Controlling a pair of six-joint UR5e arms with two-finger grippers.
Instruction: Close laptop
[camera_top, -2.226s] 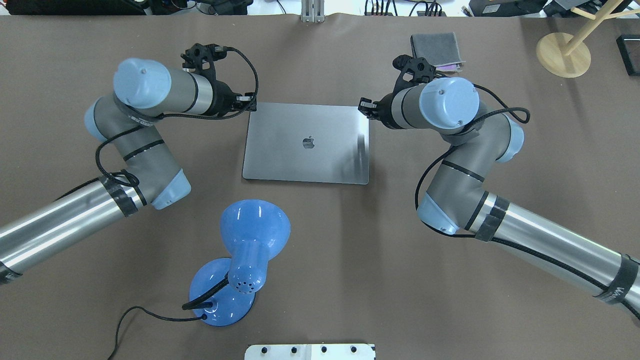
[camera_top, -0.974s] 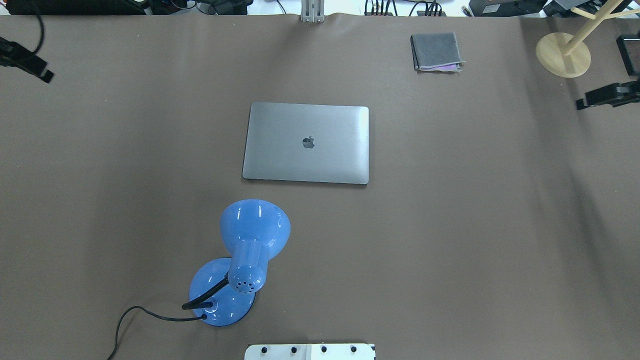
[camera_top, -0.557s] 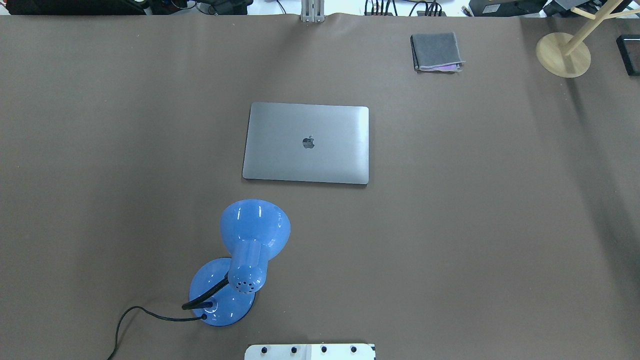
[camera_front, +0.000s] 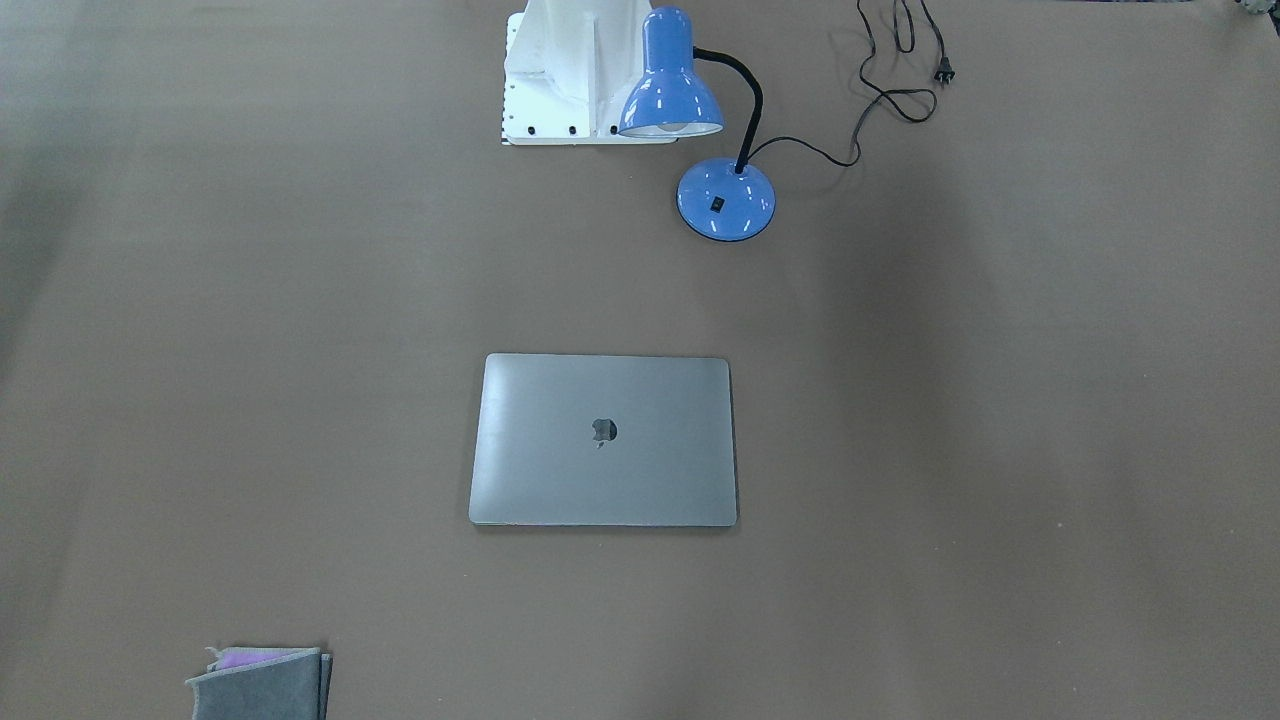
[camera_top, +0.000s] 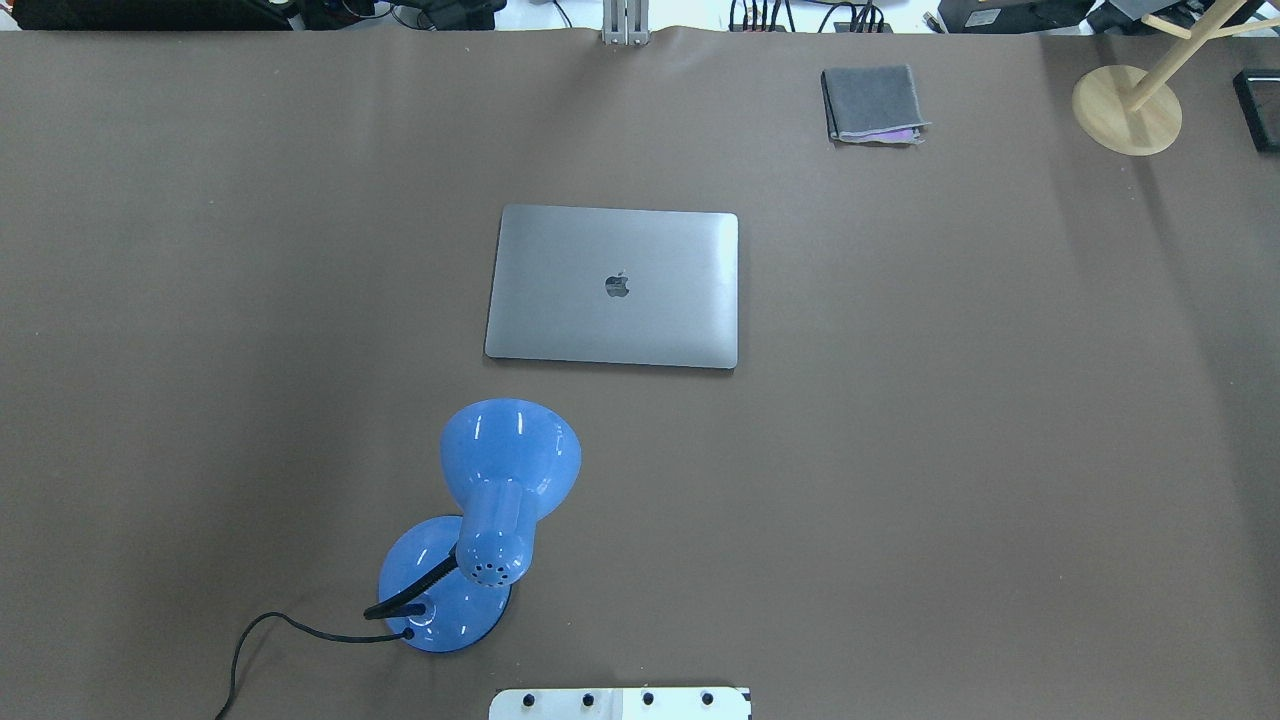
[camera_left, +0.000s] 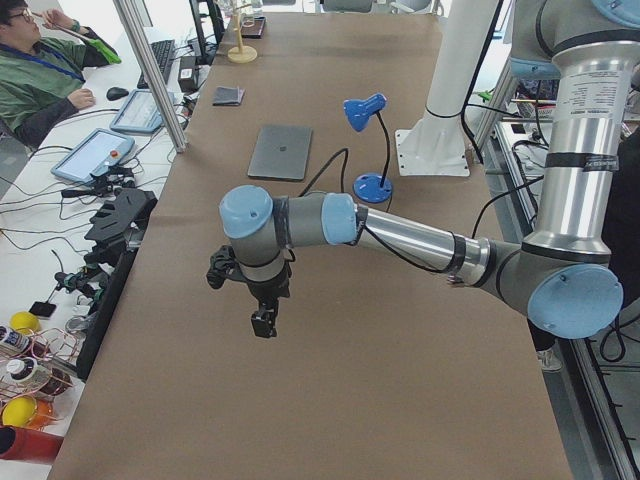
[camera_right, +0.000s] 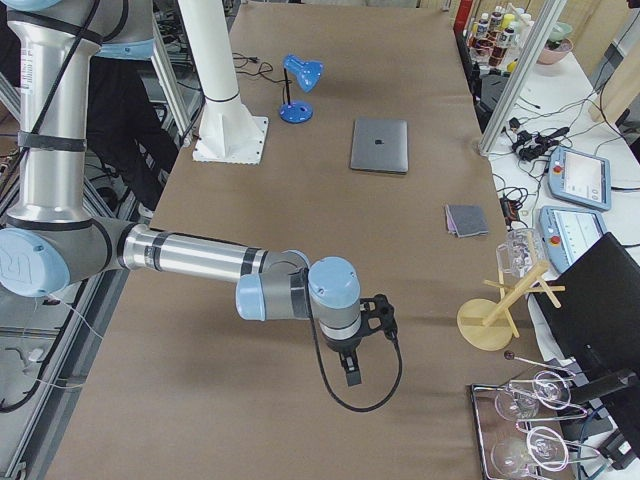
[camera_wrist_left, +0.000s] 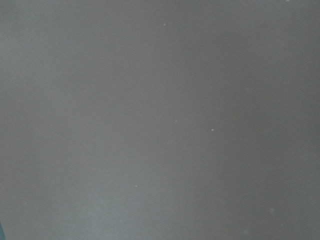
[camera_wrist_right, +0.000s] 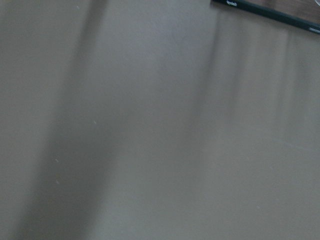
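The space-grey laptop (camera_top: 613, 287) lies shut and flat on the brown table, its lid with the dark apple logo facing up. It also shows in the front-facing view (camera_front: 603, 439), the left view (camera_left: 280, 152) and the right view (camera_right: 380, 145). My left gripper (camera_left: 263, 324) hangs over the table's left end, far from the laptop; I cannot tell whether it is open or shut. My right gripper (camera_right: 353, 376) hangs over the table's right end, also far away; I cannot tell its state. Both wrist views show mostly bare table, the right one also the dark edge of an object in its top right corner.
A blue desk lamp (camera_top: 487, 520) with a black cord stands near the robot's white base (camera_top: 620, 703). A grey felt pouch (camera_top: 871, 104) lies at the back right. A wooden stand (camera_top: 1127, 108) is at the far right. An operator (camera_left: 45, 75) sits beside the table.
Both arms have drawn back from the laptop's far corners and left the overhead view. The laptop has stayed shut and has not moved.
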